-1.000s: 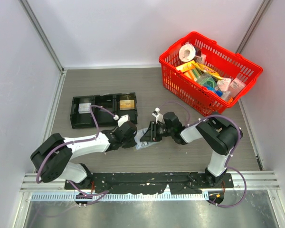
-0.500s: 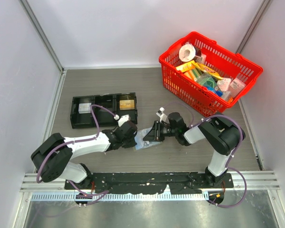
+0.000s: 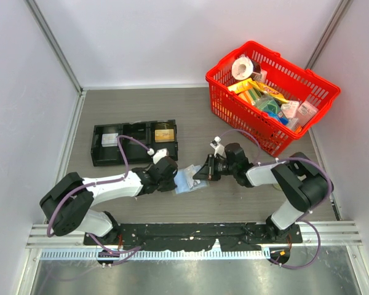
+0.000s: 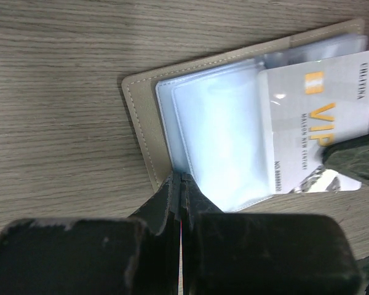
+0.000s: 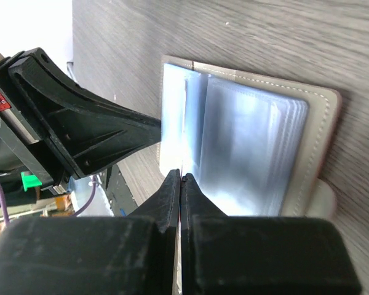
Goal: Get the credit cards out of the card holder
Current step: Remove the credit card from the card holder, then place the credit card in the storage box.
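Observation:
The card holder [image 3: 186, 180] lies open on the table between my two grippers, grey cover [image 4: 141, 117] outside, pale blue clear pockets inside; it also shows in the right wrist view [image 5: 320, 141]. My left gripper [image 3: 173, 179] is shut on the near edge of its clear pockets [image 4: 181, 176]. A whitish credit card [image 4: 313, 123] printed "VIP" sticks halfway out of a pocket to the right. My right gripper [image 3: 205, 174] is shut on that card's far end [image 5: 181, 175]; its dark fingers [image 4: 357, 169] show at the card's corner. The left gripper's fingers [image 5: 86, 135] show in the right wrist view.
A long black three-compartment tray [image 3: 134, 142] with cards in it lies behind the left arm. A red basket [image 3: 234, 110] full of goods stands at the back right.
My right gripper has moved to the right, away from the left one, drawing the card partway out. The card holder now lies flatter and more open. The left arm has held still.

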`<state>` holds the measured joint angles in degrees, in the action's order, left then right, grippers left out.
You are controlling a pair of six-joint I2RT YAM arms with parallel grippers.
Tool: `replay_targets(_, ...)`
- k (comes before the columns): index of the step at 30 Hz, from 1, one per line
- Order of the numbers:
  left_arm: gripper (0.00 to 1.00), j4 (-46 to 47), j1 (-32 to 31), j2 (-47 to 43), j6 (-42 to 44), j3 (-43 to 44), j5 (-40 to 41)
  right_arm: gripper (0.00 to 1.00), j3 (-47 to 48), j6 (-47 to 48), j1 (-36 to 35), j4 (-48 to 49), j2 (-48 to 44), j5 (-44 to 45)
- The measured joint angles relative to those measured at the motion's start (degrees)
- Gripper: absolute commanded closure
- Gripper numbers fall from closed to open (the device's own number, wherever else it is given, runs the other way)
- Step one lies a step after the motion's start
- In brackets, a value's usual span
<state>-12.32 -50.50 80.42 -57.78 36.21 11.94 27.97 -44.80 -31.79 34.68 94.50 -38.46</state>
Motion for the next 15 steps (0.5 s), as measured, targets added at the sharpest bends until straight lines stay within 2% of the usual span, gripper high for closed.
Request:
replay_targets(7, 1.0, -2.01, 0.0, -1.16, 0.02, -0.22, 0.0, 0.99, 0.59, 6.95, 0.81, -15.34, -9.84, 6.36)
replay_targets(8, 0.97, -2.32, 0.02, -1.42, 0.0, -0.31, 0.0, 0.99, 0.96, 7.87, 0.81, -17.64, -11.21, 7.41)
replay_targets(15, 0.56, -6.34, 0.02, -7.04, 0.37, -1.2, 0.15, 0.99, 4.68, 14.12, 0.85, -31.43, -19.78, 12.31)
